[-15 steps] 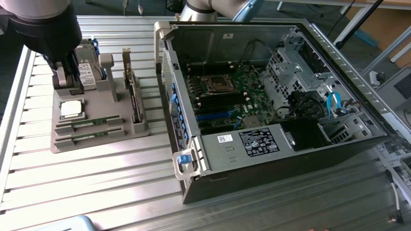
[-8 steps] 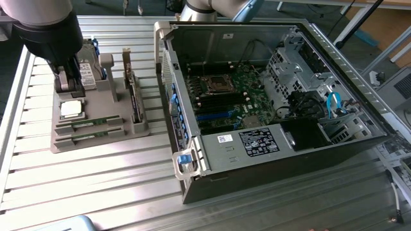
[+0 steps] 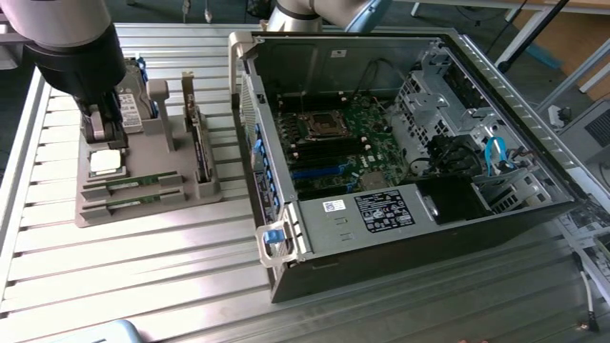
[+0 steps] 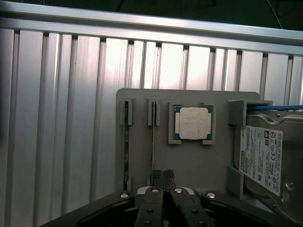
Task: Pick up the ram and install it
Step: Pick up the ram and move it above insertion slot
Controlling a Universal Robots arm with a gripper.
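Hovering closed claw [image 4: 162, 176] over tray [image 4: 189, 163] on ribbed table [image 3: 133, 279]

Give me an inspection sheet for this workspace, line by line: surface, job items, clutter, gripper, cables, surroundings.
Surface: ribbed aluminium table bearing a grey parts tray and an open computer case.
Job's things: outer ram stick and inner ram stick, both in tray slots, neither held; motherboard exposed in the case.
Clutter: processor chip, Toshiba hard drive and upright expansion card, all on the tray.
Gripper: gripper shut, holding nothing, over the tray by one end of the inner ram stick.
Cables: blue cable inside the case.
Surroundings: furniture legs beyond the table.
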